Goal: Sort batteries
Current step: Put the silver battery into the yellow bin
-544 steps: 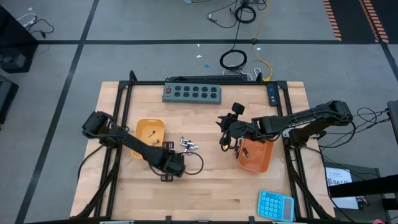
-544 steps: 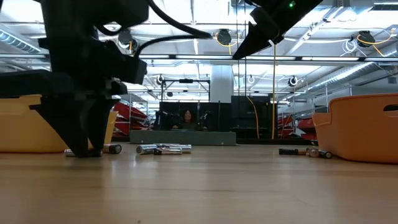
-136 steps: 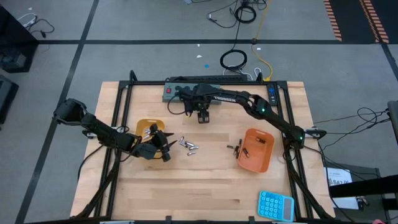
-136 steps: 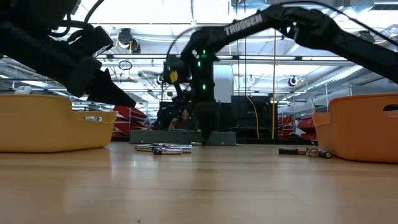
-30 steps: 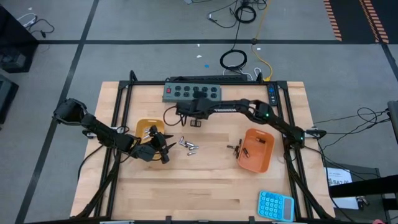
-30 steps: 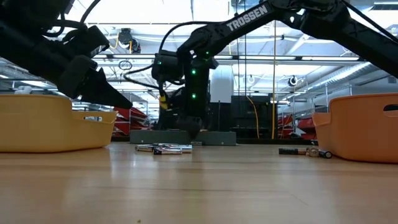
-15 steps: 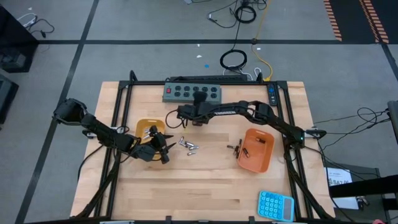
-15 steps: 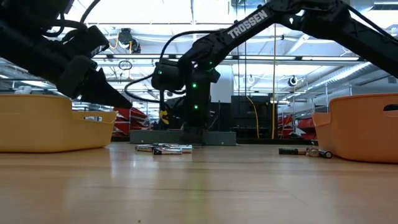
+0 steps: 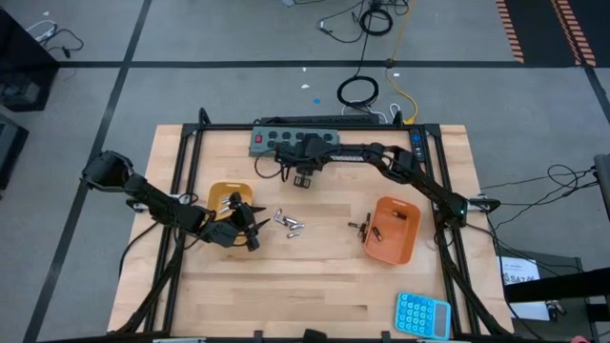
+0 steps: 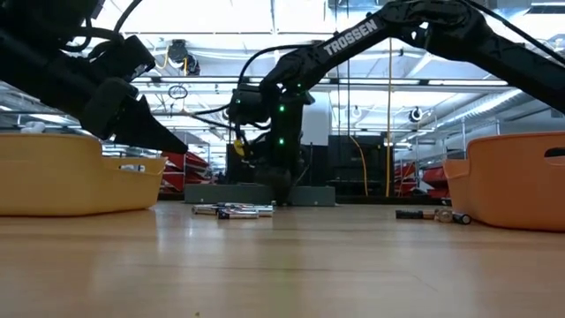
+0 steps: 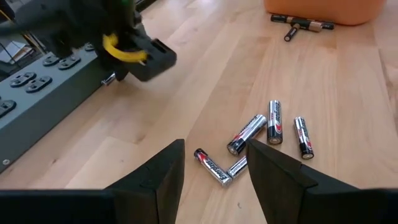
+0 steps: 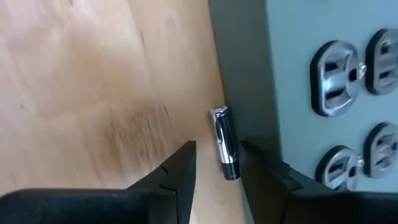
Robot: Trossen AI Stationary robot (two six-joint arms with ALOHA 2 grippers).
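Partway through, by the look of it; some batteries already in the yellow tray [image 9: 221, 197] and some in the orange tray [image 9: 405, 250], several still loose on the table [image 9: 324, 286].

Right gripper [image 9: 303, 178] reaching far across to the power strip [image 9: 295, 142]; jaws open narrowly, holding nothing; directly ahead, between the fingertips, a lone silver battery [image 12: 224, 151] lying flat on the wood, tucked against the strip's edge; not yet gripped, though probably the next pick.

Left gripper [image 9: 250, 232] hovering at the near corner of the yellow tray, jaws parted fairly wide and empty; just ahead of its fingers [image 11: 163, 171], a loose cluster of silver batteries [image 11: 261, 134], some touching, some apart; farther ahead, beside the orange tray, a few smaller dark batteries [image 11: 303, 25] lying on the table, outside the tray wall.

Still left, then: the stray battery by the strip, the silver cluster mid-table, the dark ones beside the orange tray; cannot tell how many lie in either tray, nor whether each tray holds one kind only.
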